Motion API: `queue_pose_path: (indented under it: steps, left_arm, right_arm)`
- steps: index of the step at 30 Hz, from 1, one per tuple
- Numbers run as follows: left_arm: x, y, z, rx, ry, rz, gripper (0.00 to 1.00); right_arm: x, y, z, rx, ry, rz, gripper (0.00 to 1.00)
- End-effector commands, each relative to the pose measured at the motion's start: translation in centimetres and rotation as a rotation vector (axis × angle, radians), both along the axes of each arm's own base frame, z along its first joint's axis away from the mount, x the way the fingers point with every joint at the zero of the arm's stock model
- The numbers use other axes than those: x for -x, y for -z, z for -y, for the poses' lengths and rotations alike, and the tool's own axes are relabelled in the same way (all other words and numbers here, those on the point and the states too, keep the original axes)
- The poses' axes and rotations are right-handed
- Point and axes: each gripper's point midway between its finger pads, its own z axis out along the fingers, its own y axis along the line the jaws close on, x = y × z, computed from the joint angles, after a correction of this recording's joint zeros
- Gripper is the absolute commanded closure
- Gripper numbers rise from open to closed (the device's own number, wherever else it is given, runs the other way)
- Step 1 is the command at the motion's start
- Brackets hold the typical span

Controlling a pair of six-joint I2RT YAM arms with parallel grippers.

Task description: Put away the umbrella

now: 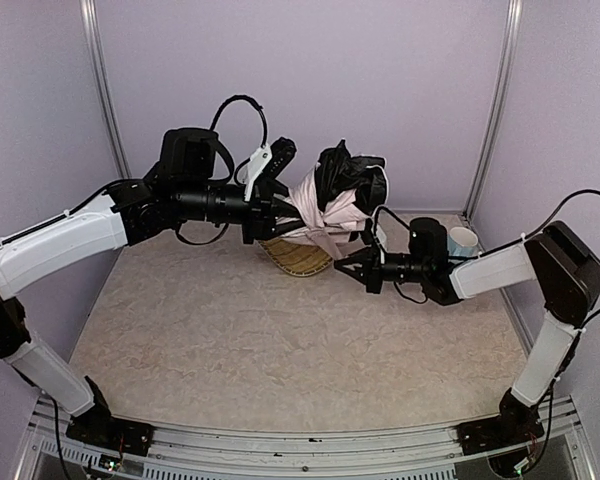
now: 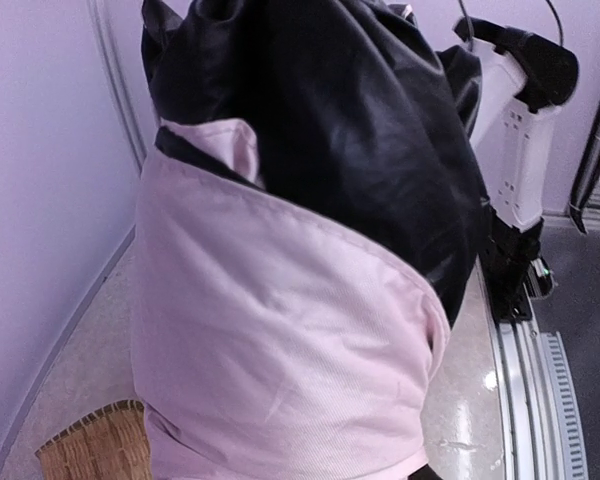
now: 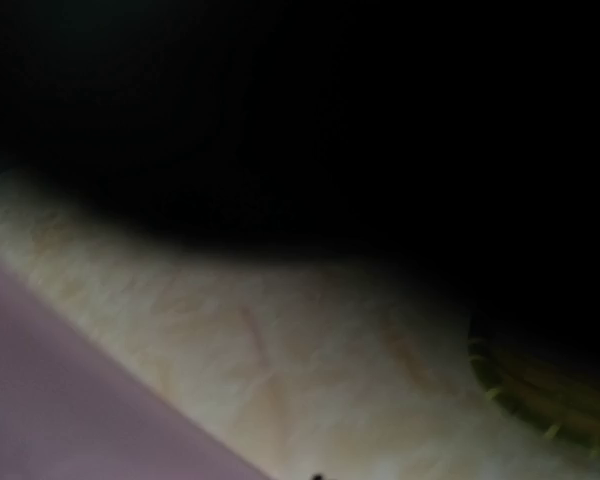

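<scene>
The umbrella [image 1: 325, 205] is a bunched bundle of pale pink canopy with black underside [image 1: 352, 172] on top, held up at the back middle of the table. My left gripper [image 1: 278, 196] grips its left side. In the left wrist view the umbrella [image 2: 280, 340] fills the frame and hides the fingers. My right gripper [image 1: 342, 268] is shut, low at the bundle's lower right edge; I cannot tell whether it pinches any fabric. The right wrist view is mostly dark, with the table, a purple-pink area and the tray's edge showing below.
A woven bamboo tray [image 1: 296, 258] lies on the table under the umbrella, its edge also showing at the tray [image 2: 95, 445] [image 3: 540, 390]. A pale blue cup [image 1: 463, 238] stands at the back right. Purple walls close in the back and sides.
</scene>
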Motion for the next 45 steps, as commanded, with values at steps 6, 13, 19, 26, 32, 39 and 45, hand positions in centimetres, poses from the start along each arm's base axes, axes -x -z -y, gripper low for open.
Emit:
queue_pose_path:
  steps: [6, 13, 19, 26, 32, 39, 45]
  left_arm:
    - [10.8, 0.7, -0.1, -0.109, 0.448, 0.012, 1.0]
    - [11.9, 12.9, 1.2, -0.347, 0.544, -0.273, 1.0]
    - [10.0, 17.5, 1.8, -0.383, 0.516, -0.393, 1.0]
    - [4.8, 19.1, 2.0, -0.291, 0.378, -0.559, 1.0]
    - [3.0, 20.7, 2.4, -0.28, 0.329, -0.646, 1.0]
    - [1.4, 21.0, 1.5, -0.216, 0.282, -0.687, 1.0]
    - [0.6, 23.9, 0.6, -0.261, 0.201, -0.691, 1.0]
  right_arm:
    - [-9.8, -8.6, 2.4, 0.017, 0.096, 0.216, 1.0]
    - [-8.0, -21.9, 1.6, -0.125, 0.012, 0.48, 1.0]
    - [-1.3, -25.1, 0.3, -0.163, -0.075, 0.641, 1.0]
    - [6.0, -22.7, -1.0, -0.169, -0.15, 0.686, 1.0]
    - [10.5, -19.5, -2.6, -0.173, -0.239, 0.661, 1.0]
    - [13.3, -17.2, -3.7, -0.109, -0.28, 0.64, 1.0]
    - [11.9, -13.3, -2.1, -0.08, -0.182, 0.557, 1.0]
